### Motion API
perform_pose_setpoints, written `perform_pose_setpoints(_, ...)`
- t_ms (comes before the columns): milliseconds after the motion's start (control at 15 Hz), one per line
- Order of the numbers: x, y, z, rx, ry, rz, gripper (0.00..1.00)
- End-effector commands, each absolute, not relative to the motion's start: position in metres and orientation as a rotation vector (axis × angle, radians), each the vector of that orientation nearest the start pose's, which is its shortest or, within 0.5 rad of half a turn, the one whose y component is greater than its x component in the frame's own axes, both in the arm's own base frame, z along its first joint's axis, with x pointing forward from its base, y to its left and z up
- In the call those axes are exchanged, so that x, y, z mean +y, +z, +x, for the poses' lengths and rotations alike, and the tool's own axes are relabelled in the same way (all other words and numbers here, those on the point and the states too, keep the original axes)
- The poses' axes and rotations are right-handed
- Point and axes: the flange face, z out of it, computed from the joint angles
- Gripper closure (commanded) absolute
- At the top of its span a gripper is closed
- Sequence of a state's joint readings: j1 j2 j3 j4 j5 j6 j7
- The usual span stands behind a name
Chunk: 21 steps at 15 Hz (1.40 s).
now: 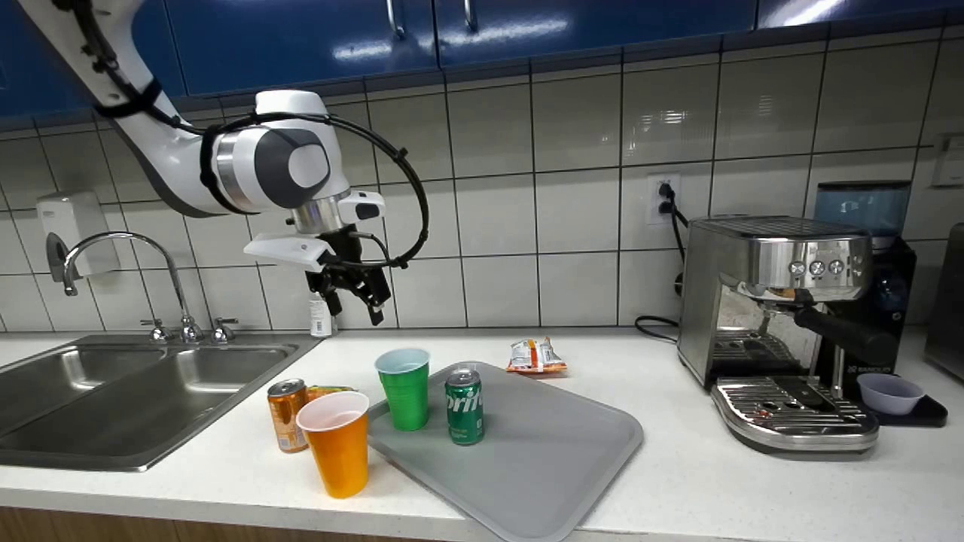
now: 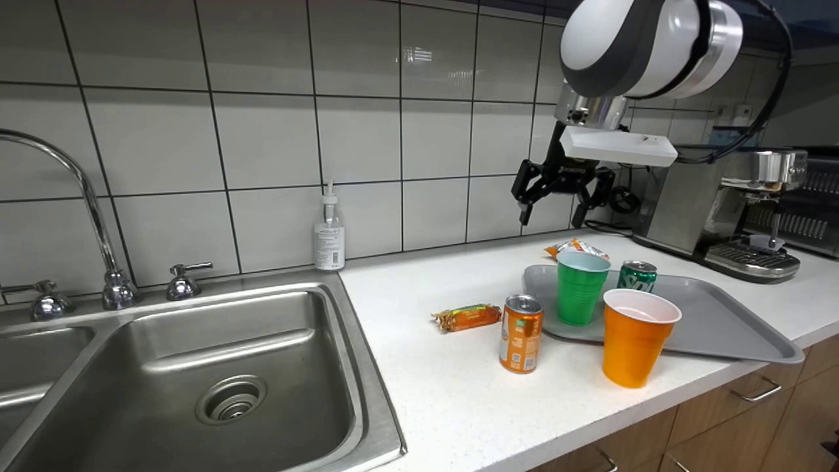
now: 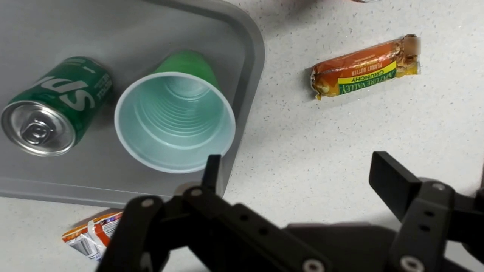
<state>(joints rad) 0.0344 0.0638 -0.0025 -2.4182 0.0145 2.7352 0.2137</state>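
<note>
My gripper (image 1: 355, 310) hangs above the back of the counter, pointing down. Its fingers stand wide apart in the wrist view, with only countertop seen between them (image 3: 297, 166). Nearest below is a green cup (image 3: 174, 121), upright on a grey tray (image 1: 557, 444). A green Sprite can (image 1: 465, 406) stands beside that cup on the tray. Off the tray, an orange cup (image 2: 632, 347) and an orange can (image 2: 522, 341) stand upright. A Nature Valley bar (image 3: 359, 70) lies on the counter, partly hidden in an exterior view. Behind the tray sits a small snack bag (image 1: 536, 355).
A steel sink (image 2: 275, 354) with a curved faucet (image 1: 135, 237) lies to one side, a soap bottle (image 2: 330, 236) at its back corner. An espresso machine (image 1: 776, 301) stands at the opposite side. Blue cabinets (image 1: 587, 38) overhang the tiled wall (image 1: 580, 211).
</note>
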Motion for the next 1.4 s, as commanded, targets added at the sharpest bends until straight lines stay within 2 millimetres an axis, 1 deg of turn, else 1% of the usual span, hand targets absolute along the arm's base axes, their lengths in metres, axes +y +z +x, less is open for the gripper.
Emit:
perform_pose_setpoints(0, 0.006, 0.298, 0.531, 0.304, -0.402, -3.09, 0.0)
perform_pose_setpoints(333, -0.004, 0.274, 0.539, 0.323, -0.384, -3.125, 0.0)
perform_pose_setpoints(600, -0.008, 0.256, 0.541, 0.334, -0.353, -3.14, 0.0)
perform_pose_setpoints(867, -0.003, 0.241, 0.543, 0.331, -0.319, -3.144, 0.0)
perform_pose_setpoints(1200, 0.005, 0.232, 0.549, 0.324, -0.298, -3.149, 0.0)
perform_pose_setpoints(1267, 0.006, 0.231, 0.549, 0.325, -0.298, -3.148, 0.25)
perform_pose_setpoints(1333, 0.006, 0.231, 0.55, 0.323, -0.298, -3.149, 0.26)
